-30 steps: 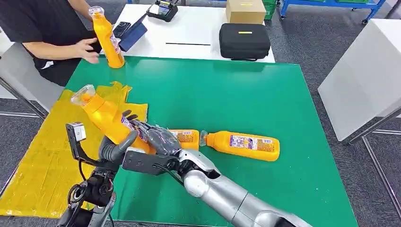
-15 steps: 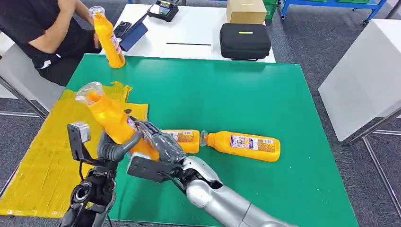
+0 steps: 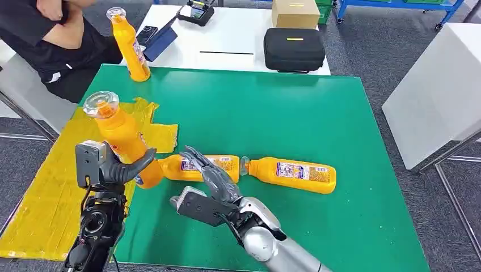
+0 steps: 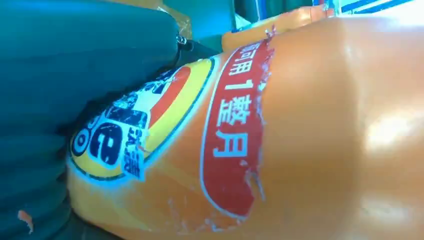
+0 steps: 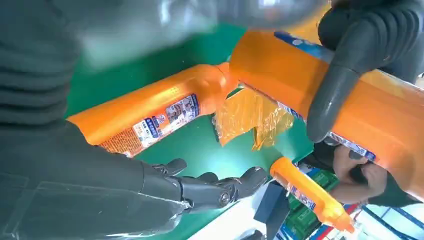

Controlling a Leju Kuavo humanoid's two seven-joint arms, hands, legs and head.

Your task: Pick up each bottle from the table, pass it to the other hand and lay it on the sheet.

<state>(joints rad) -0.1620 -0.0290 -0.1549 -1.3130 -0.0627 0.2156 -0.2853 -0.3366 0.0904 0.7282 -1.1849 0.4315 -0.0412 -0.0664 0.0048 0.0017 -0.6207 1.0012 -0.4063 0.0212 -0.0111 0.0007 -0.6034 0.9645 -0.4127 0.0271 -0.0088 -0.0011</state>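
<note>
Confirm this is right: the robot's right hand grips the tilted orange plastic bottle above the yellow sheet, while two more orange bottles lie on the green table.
Wrong hand. In the head view the left hand grips the tilted orange plastic bottle above the yellow sheet; the right hand is open, holding nothing. The rest holds: two orange bottles lie on the green table.

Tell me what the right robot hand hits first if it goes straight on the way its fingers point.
Most likely the lying bottle just ahead of the open right robot hand; its fingers already overlap it in the head view, though height above it is unclear.
</note>
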